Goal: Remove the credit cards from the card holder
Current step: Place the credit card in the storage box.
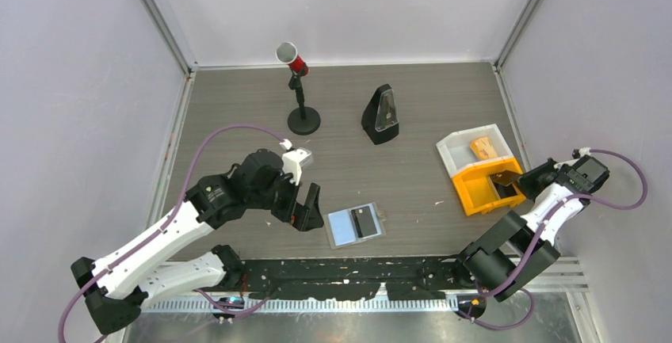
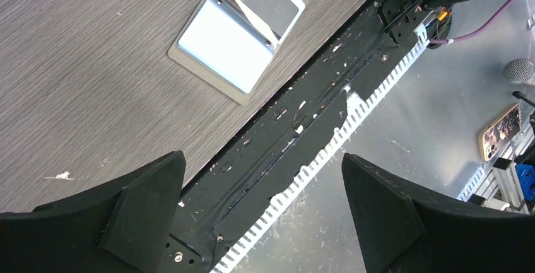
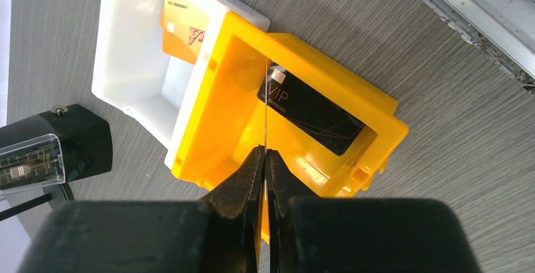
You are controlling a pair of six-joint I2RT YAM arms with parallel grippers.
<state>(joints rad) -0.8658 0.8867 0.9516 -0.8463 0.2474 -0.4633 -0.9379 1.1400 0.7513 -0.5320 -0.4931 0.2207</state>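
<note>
Top: holder (image 1: pixel 342 226) lies open on desk (image 1: pixel 238 121), near the front edge, with a dark card (image 1: pixel 365 221) on its right panel. I see the left tool (image 1: pixel 305 215) just left of it, fingers wide apart. The right tool (image 1: pixel 519 187) sits over the tray (image 1: pixel 475 200). An orange card (image 1: pixel 483 148) lies in the tray's white half.
Left wrist: fingers spread, holder ahead and apart from them.
Right wrist: fingers pressed together over the orange half, where a VIP card (image 3: pixel 312 112) lies tilted. A thin pale edge (image 3: pixel 266 109) rises between the tips; I cannot tell what it is.
</note>
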